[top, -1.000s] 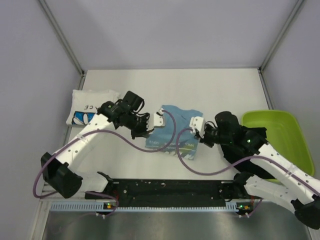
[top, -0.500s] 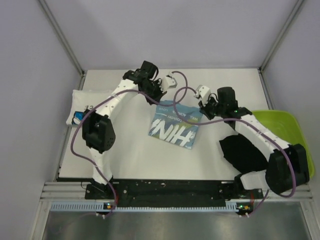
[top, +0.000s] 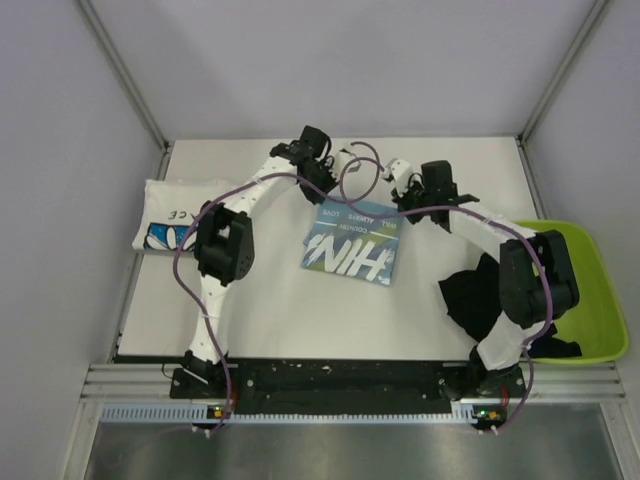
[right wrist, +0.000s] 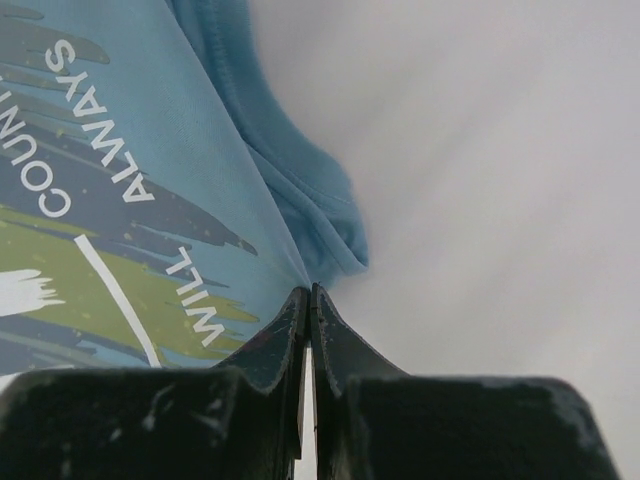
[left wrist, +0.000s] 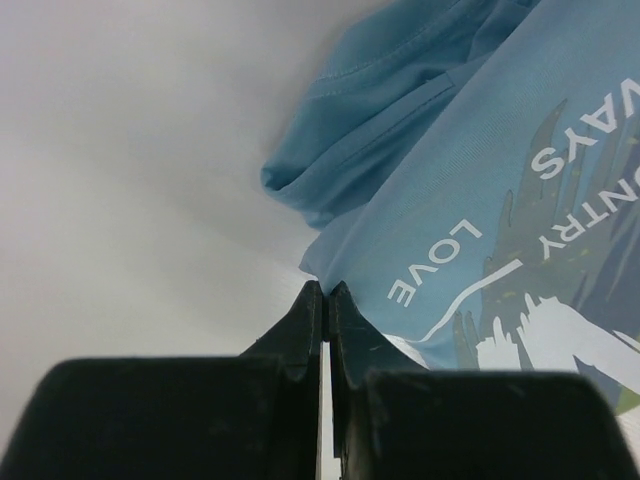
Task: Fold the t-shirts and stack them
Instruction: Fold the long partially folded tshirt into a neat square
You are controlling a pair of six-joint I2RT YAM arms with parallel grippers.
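Observation:
The light blue t-shirt (top: 352, 246) lies in the middle of the table, folded into a rectangle with its white print facing up. My left gripper (top: 323, 198) is shut on its far left corner (left wrist: 345, 240). My right gripper (top: 404, 212) is shut on its far right corner (right wrist: 300, 225). Both pinch the cloth low over the table. The white t-shirt (top: 178, 214) with the blue daisy band lies folded at the left edge. The black t-shirt (top: 478, 292) lies crumpled at the right, half over the bin's rim.
The lime-green bin (top: 592, 282) stands at the right edge with black cloth hanging into it. Purple cables loop over both arms above the blue shirt. The white tabletop (top: 290, 310) lies between the shirts, walled at the back and both sides.
Both arms have moved farther back and lower, carrying the blue shirt's edge along. The print now faces up and the shirt lies a little farther back.

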